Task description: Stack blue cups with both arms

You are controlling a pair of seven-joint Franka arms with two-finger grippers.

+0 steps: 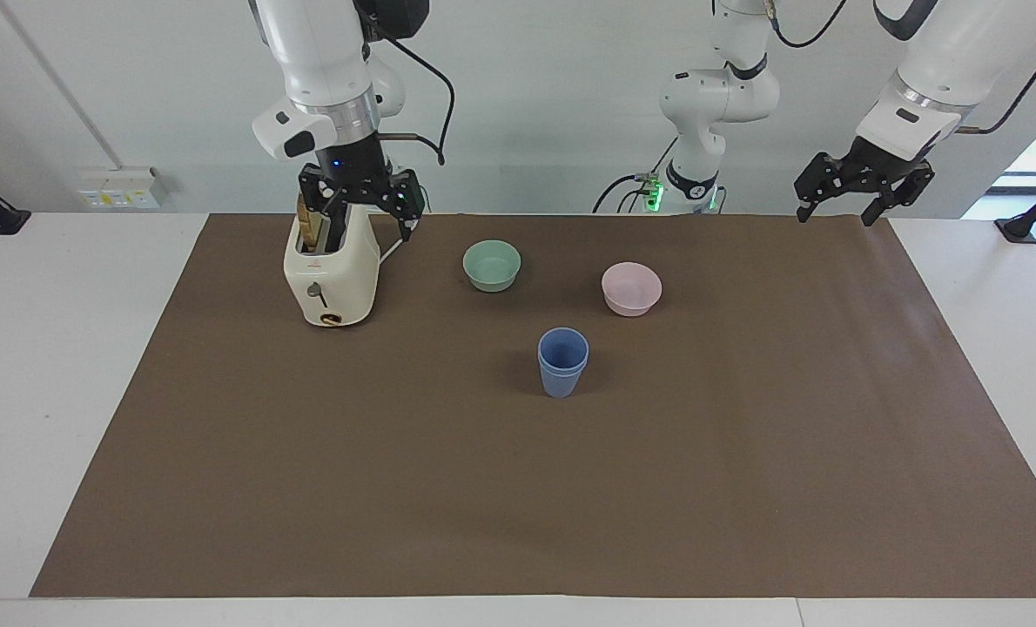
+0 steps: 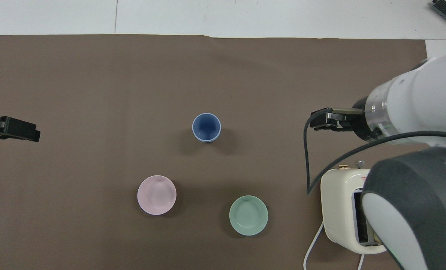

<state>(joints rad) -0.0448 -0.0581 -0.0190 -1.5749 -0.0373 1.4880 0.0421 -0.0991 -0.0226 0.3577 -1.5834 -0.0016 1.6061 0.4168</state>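
Both pairs of jaws stand spread and hold nothing. In the facing view, the right gripper [image 1: 359, 202] hangs high over the cream toaster [image 1: 331, 270], its fingers apart, with a slice of toast [image 1: 310, 218] standing in the slot just under it. The left gripper [image 1: 864, 187] waits in the air over the corner of the brown mat [image 1: 744, 453] at the left arm's end of the table, also with its fingers apart. The blue cups [image 1: 562, 360] stand well apart from both sets of jaws, near the middle of the mat. One cup sits inside the other: a second rim line shows a little under the top rim, and the pair stands upright. The mint-green bowl [image 1: 492, 265] and the pale pink bowl [image 1: 631, 288] lie between the cups and the robots, each apart from the stack.

In the overhead view, the right gripper [image 2: 414, 112] is seen just above the toaster [image 2: 343, 210] in the picture; its fingers are in sight, so this view does help for them. Of the left gripper [image 2: 11, 128] only a dark tip enters at the edge, well apart from everything. The blue cups [image 2: 206, 127] look like one cup with a double rim. The green bowl [image 2: 248, 215] and the pink bowl [image 2: 157, 195] are empty.

I judge the stacking itself to be done. Probably nothing is left except for the arms to go to rest.
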